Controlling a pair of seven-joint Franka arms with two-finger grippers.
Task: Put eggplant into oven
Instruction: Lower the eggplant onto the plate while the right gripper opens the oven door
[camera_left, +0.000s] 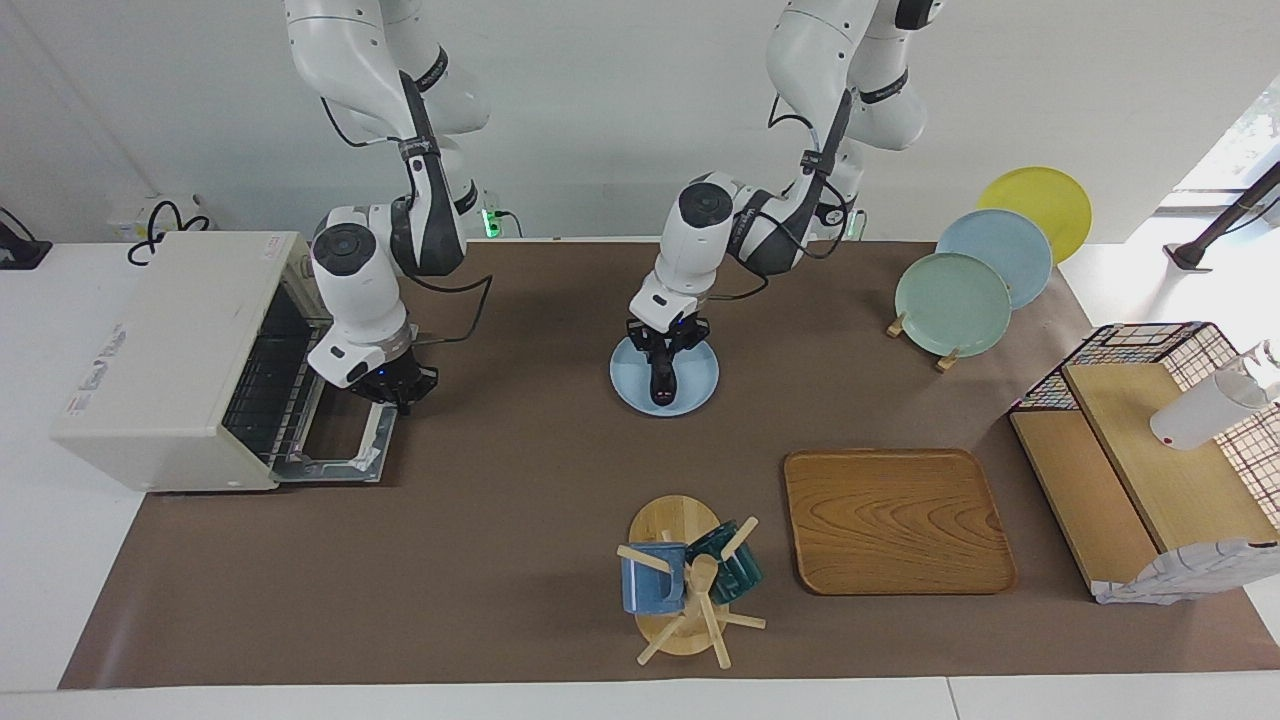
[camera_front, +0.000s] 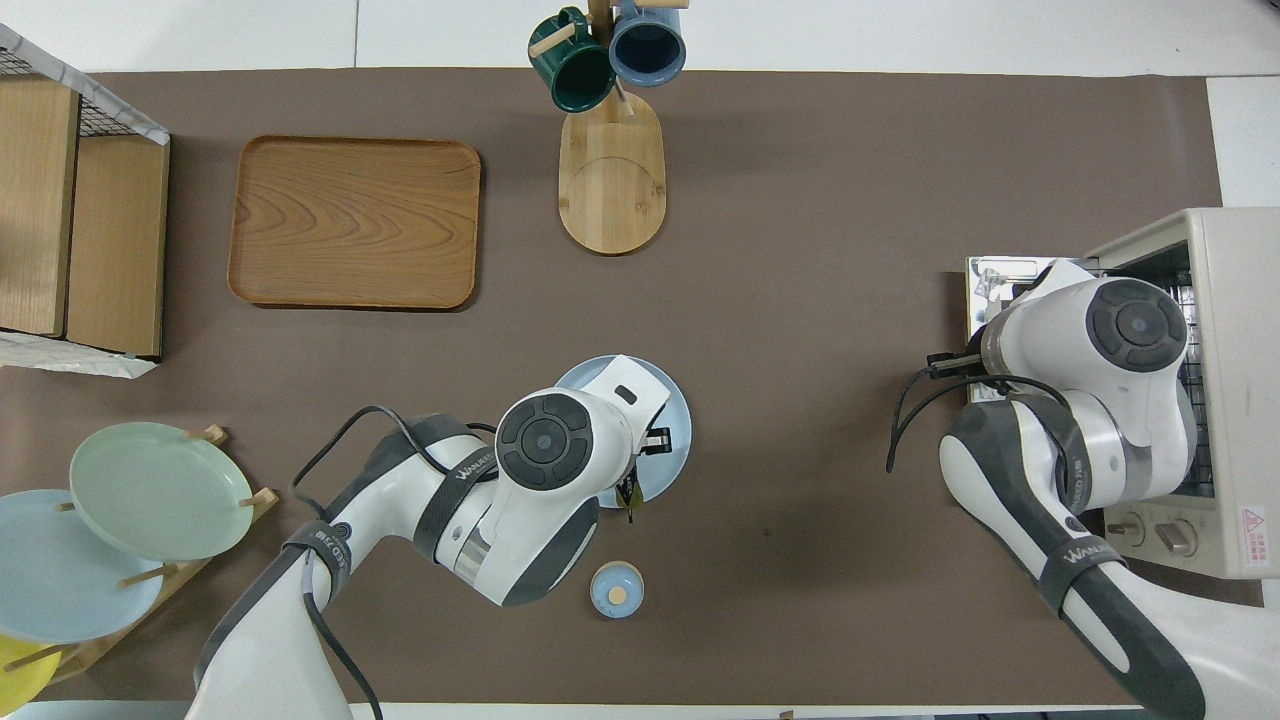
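Left gripper pinching slim dark purple eggplant over pale blue round plate. Right gripper pressed together over cream-white toaster oven's dropped door; rack bare.

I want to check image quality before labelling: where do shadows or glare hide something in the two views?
Facing view: bright window glare washes out the corner by the wire basket; the eggplant stays clear against the blue plate. Overhead view: the left arm covers most of the eggplant; the oven casts a soft shadow on the mat.
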